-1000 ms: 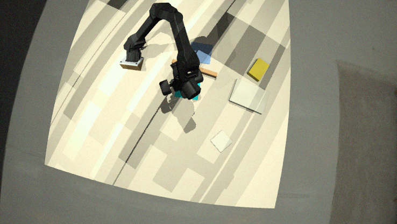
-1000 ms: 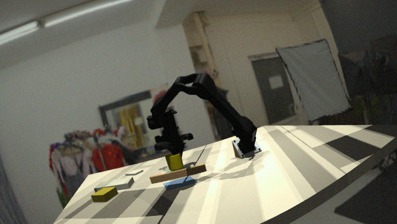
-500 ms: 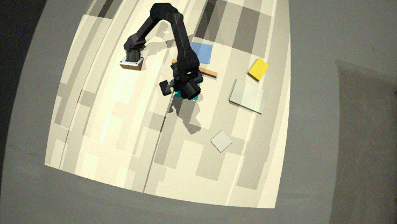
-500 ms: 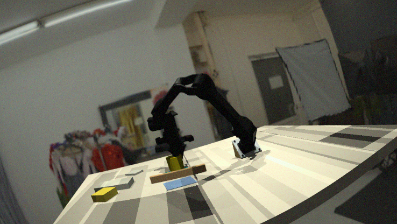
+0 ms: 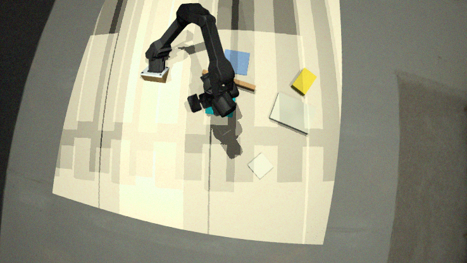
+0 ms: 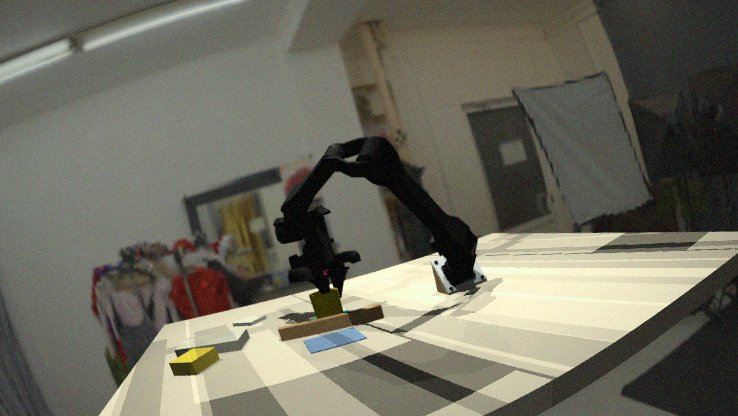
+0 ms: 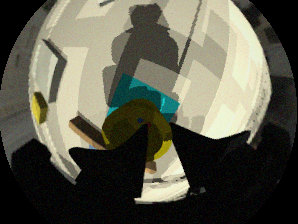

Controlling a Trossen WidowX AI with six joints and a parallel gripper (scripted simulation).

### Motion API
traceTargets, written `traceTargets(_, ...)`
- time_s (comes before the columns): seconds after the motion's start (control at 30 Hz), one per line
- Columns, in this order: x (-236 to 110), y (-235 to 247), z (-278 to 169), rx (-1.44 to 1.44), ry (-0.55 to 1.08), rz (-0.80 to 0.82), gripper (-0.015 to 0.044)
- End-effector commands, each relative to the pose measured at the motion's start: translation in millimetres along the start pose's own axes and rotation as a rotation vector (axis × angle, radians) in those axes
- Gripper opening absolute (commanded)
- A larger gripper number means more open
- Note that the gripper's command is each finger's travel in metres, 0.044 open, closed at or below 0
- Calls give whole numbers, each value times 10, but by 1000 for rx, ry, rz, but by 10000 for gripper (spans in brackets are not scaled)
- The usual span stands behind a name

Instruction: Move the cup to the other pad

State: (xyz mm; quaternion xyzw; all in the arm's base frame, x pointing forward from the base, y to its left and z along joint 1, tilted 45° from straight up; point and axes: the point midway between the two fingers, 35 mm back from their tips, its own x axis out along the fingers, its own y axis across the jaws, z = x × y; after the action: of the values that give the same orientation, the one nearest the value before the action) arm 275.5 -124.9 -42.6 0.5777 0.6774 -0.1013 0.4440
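Observation:
The yellow cup stands upright on the teal pad. A blue marble and a red marble show inside it. In the top view the arm hides the cup. My gripper is partly open at the cup's rim, one fingertip over the cup's inside and the other just outside its wall, with a gap between each finger and the wall hard to make out. The blue pad lies on the other side of the wooden bar.
The wooden bar lies between the two pads. A yellow block and a pale slab lie off to one side. A small white tile lies farther out.

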Motion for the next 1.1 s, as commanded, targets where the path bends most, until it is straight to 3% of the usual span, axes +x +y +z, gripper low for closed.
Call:
traceTargets(0.0, -16, 3, 3, -1, -1, 0, 147)
traceTargets(1.07, -421, -1, -2, 5, 1, 3, 147)
